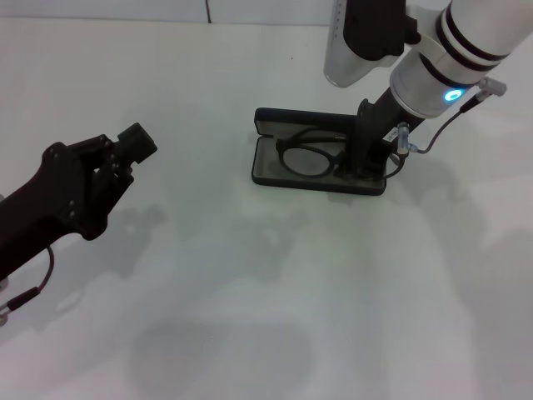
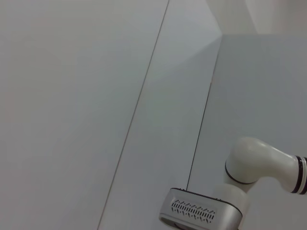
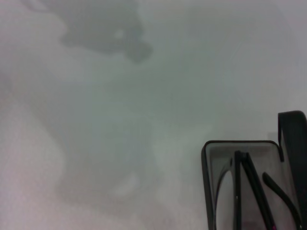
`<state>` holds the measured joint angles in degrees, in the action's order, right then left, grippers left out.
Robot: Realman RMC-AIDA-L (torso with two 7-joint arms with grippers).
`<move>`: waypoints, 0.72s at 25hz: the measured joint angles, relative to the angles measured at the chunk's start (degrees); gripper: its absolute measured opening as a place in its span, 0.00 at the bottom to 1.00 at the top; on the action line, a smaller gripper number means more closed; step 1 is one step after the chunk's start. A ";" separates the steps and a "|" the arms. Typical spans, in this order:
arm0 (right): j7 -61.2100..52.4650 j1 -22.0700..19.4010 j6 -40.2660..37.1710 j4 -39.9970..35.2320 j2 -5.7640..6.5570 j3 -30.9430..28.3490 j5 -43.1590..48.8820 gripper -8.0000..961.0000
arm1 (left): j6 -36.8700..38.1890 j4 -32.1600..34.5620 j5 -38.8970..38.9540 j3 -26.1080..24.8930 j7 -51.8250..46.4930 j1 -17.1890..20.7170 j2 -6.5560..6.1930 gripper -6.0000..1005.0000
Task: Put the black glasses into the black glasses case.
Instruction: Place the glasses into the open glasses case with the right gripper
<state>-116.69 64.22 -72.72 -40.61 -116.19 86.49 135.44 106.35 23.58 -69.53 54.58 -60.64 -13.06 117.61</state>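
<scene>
The black glasses (image 1: 310,157) lie lengthwise in the open black glasses case (image 1: 271,171), the right gripper (image 1: 364,162) at their 3 o'clock end, finger state unclear, the left gripper (image 1: 133,143) far off at 9 o'clock.

A white table (image 1: 250,333) is seen across almost the whole head view. Its surface is plain and matte. Soft grey shadows (image 1: 225,350) are laid on it, the widest at about 6 o'clock of the view and a fainter one at about 9 o'clock. At 12 o'clock, along the far edge, a pale wall (image 1: 125,8) is met, and it is divided by one thin dark vertical seam (image 1: 206,10). In the left wrist view, white wall panels (image 2: 72,96) are shown, separated by narrow dark seams (image 2: 144,96). In the right wrist view, the same table (image 3: 201,72) is covered with blurred grey shadows (image 3: 100,28).
</scene>
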 joint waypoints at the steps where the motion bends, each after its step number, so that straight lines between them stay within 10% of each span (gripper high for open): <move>1: 0.02 -0.02 0.04 0.00 0.00 0.00 0.00 0.14 | 0.00 -0.01 0.00 0.00 0.00 -0.02 -0.01 0.05; 18: 0.27 -0.06 0.97 -0.08 0.00 0.52 -0.29 0.15 | 0.08 -0.21 0.01 0.00 0.27 -0.39 -0.02 0.05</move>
<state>-116.42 64.16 -71.75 -40.69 -116.19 87.01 135.15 106.43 23.36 -69.52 54.58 -60.37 -13.46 117.59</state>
